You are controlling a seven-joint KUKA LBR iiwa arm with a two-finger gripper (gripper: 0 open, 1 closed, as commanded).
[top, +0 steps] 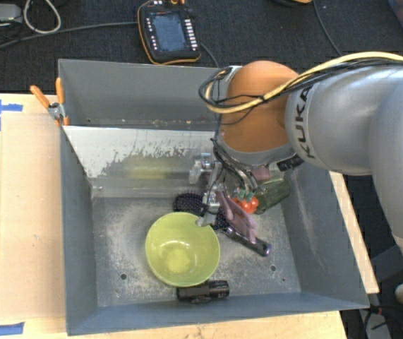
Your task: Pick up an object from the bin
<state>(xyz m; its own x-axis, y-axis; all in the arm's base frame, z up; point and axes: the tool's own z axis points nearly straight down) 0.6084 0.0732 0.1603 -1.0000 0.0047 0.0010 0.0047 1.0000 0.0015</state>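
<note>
Lime-green bowl point(182, 253), round and upright with its mouth open to the camera, sits on the floor of the bin point(102, 260), left of centre and towards the near wall. It is judged the likeliest pick, since its thin raised rim offers a ready pinch point.

Just behind the bowl's far rim lies 1 black mesh piece point(185, 203). Just beside the near rim lies 1 black block point(202, 292), flat on the floor; whether it touches the bowl cannot be told.

The gripper point(208, 214) hangs nose-down at the bowl's upper-right rim, at or just above the lip; contact cannot be confirmed. The state of the jaws cannot be told, as the wrist body and its orange cover mask them. Nothing is seen held.

Right of the gripper, 3 items lie close together: a purple-handled tool point(249, 233) lying aslant, a red piece point(248, 205) and a green item point(275, 193) partly under the wrist. Their closeness poses a risk of snagging if the gripper drifts right.

The arm point(349, 111) reaches in over the bin's right wall.
</note>
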